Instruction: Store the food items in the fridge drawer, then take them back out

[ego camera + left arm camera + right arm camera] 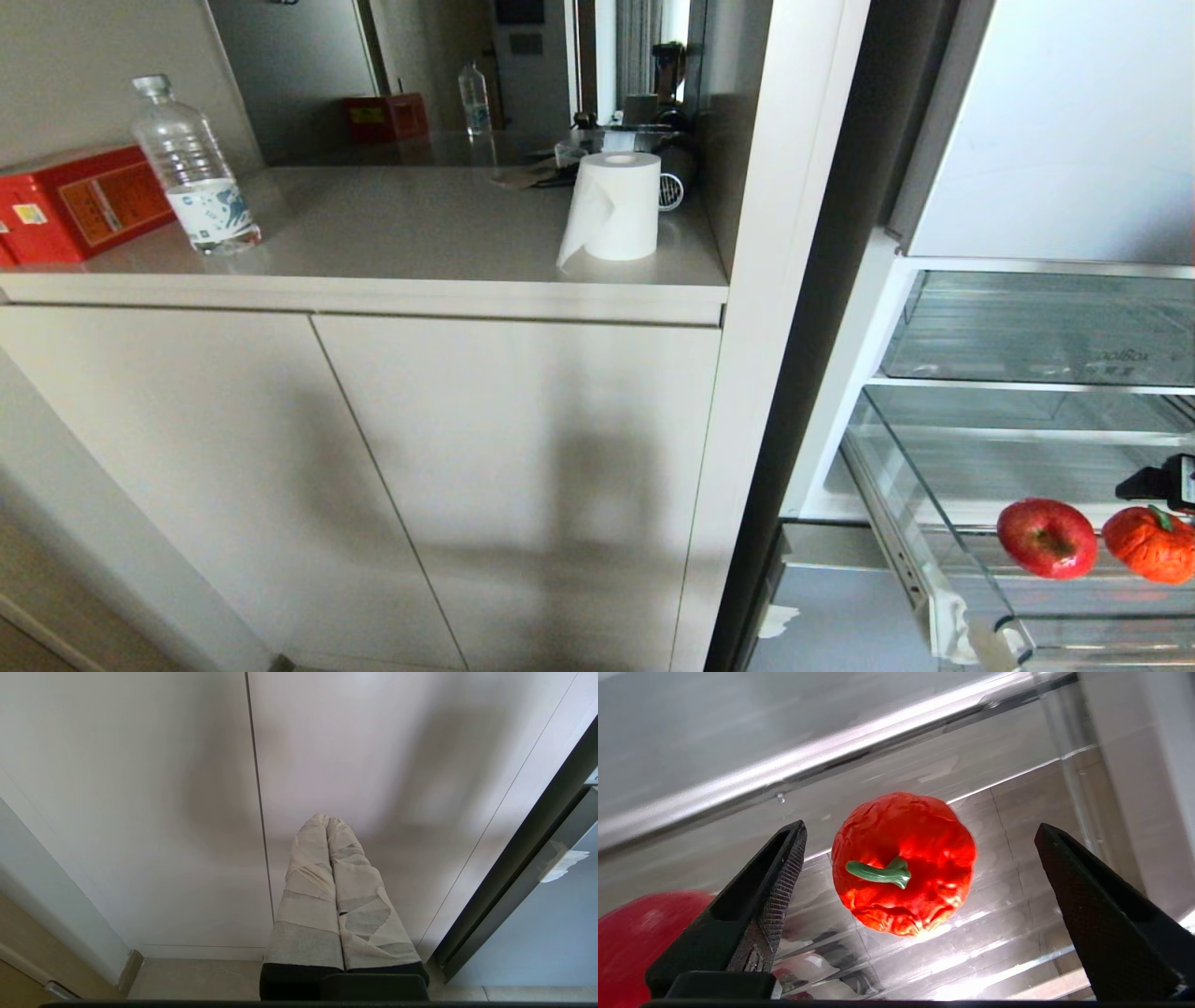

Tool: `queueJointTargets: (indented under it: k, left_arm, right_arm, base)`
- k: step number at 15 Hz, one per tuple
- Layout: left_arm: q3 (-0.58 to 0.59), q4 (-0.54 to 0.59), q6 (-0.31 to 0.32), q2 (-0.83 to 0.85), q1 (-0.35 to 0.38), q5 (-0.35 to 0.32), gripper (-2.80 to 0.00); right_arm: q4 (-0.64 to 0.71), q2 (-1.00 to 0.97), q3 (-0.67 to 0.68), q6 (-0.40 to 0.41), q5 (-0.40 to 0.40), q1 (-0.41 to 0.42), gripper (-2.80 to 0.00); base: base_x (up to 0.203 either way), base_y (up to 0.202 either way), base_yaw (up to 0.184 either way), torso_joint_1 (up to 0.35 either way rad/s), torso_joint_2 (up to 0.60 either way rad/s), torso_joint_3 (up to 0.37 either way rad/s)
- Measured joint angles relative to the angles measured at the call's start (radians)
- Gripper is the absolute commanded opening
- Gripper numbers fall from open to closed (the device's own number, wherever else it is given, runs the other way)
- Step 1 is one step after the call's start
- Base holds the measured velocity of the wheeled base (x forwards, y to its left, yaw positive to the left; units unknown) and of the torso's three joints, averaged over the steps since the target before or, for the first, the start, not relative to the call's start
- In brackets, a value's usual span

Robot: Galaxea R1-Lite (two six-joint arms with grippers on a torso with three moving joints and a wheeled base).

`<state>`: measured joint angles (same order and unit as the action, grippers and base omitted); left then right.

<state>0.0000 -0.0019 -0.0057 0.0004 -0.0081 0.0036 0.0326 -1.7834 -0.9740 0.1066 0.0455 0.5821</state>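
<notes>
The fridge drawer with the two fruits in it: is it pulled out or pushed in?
Pulled out. The fridge drawer juts forward past the shelf above, with its side rail showing, and the red apple and the bumpy orange-red fruit lie in it in plain view.

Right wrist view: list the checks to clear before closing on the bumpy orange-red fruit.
1. Right gripper open wider than the bumpy orange-red fruit with the green stem: ok.
2. Fruit centred between the black fingers: ok, roughly.
3. Fingers down level with the fruit's sides: cannot tell.
4. Glossy red apple clear of the closing path: ok, apart from the fruit in the head view.
5. Both fruits inside the clear plastic fridge drawer: ok.
6. Left gripper out of the way: ok, shut, facing the pale cabinet doors.
</notes>
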Motion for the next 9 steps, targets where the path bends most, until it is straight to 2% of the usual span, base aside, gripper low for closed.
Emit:
queueJointTargets:
  k: [9]
  left_arm:
    - [0.000, 0.000, 0.000, 0.000, 0.000, 0.000, -2.80]
  right_arm:
    - [0.001, -0.063, 0.017, 0.007, 0.000, -0.001, 0.00]
  base:
    - [0.000, 0.000, 0.000, 0.000, 0.00, 0.000]
